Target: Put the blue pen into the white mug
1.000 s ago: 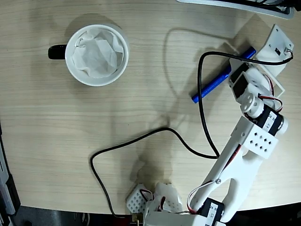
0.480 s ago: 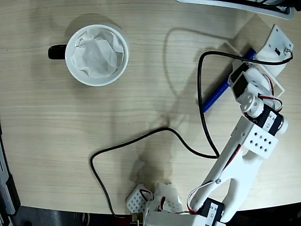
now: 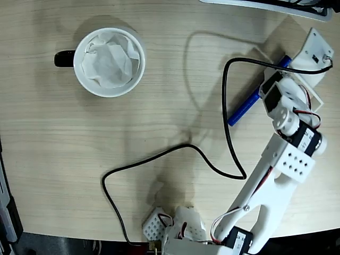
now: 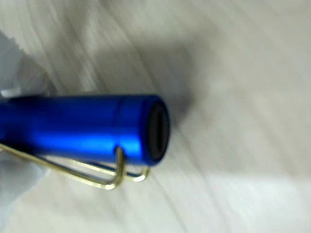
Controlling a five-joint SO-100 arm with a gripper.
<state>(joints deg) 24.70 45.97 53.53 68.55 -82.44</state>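
Observation:
The blue pen [image 3: 243, 109] lies slanted at the right of the fixed view, its upper end running under my white gripper [image 3: 289, 59]. The gripper is shut on that end. In the wrist view the pen [image 4: 87, 126] fills the frame close up, with its flat dark end cap and a metal clip beneath it, just above the wooden table. A blurred pale finger [image 4: 19, 77] shows at the left edge. The white mug [image 3: 109, 61], with a black handle and crumpled white paper inside, stands upright at the far left, well away from the gripper.
A black cable [image 3: 175, 154] loops across the middle of the wooden table [image 3: 159, 95] and up to the gripper. The arm's base [image 3: 180, 228] sits at the bottom edge. A dark object edges in at the top right.
The pen's free lower end has swung right and down, so the pen lies steeper than a second ago. The arm has shifted slightly right. The mug has not moved.

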